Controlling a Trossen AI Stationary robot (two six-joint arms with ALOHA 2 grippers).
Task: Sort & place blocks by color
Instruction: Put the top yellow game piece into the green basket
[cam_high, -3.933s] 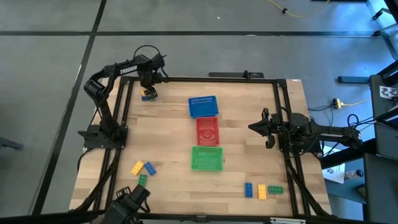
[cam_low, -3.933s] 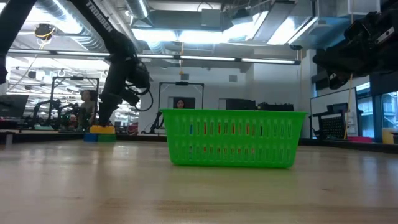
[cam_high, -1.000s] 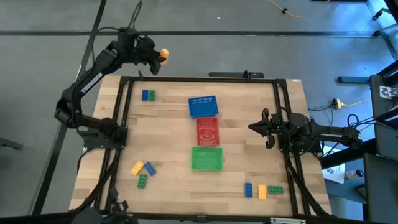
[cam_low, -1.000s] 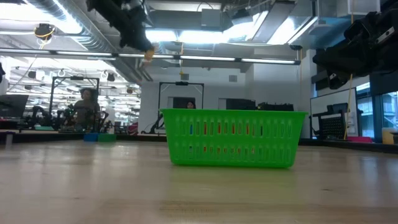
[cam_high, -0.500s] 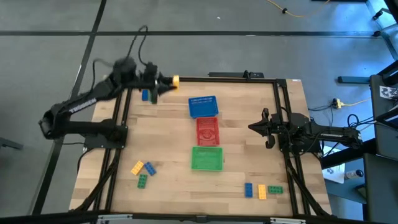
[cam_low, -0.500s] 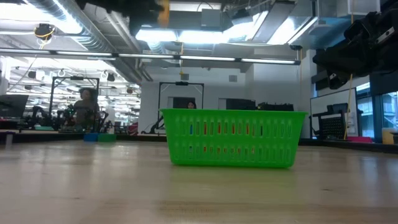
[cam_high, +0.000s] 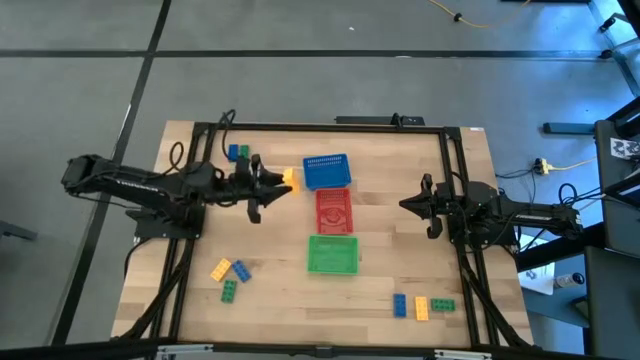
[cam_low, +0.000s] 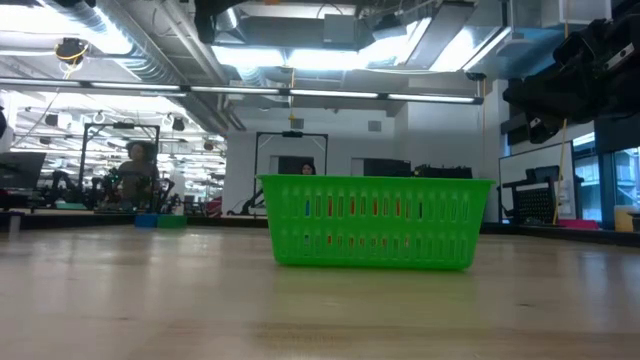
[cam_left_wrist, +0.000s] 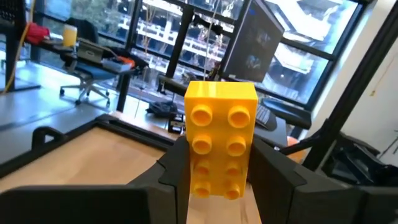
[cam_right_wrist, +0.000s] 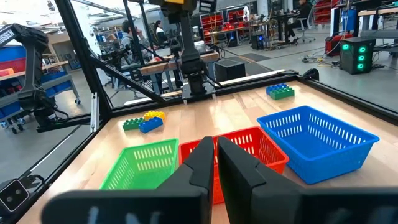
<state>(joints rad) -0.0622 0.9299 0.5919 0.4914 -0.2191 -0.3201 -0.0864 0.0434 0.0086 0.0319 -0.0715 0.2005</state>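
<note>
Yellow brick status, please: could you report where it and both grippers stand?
Left gripper shut on yellow brick, carried above the table beside the blue basket. Right gripper shut, empty, waiting at the table's right side. Nothing in the way.

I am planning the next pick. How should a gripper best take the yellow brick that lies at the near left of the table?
Probably from straight above, closing on the two long flat sides of the yellow brick. It lies flat and angled, a blue brick close beside it, so turn the fingers to match.

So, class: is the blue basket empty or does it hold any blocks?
Empty: the blue basket shows only bare mesh inside, in both the right wrist and high views.
</note>
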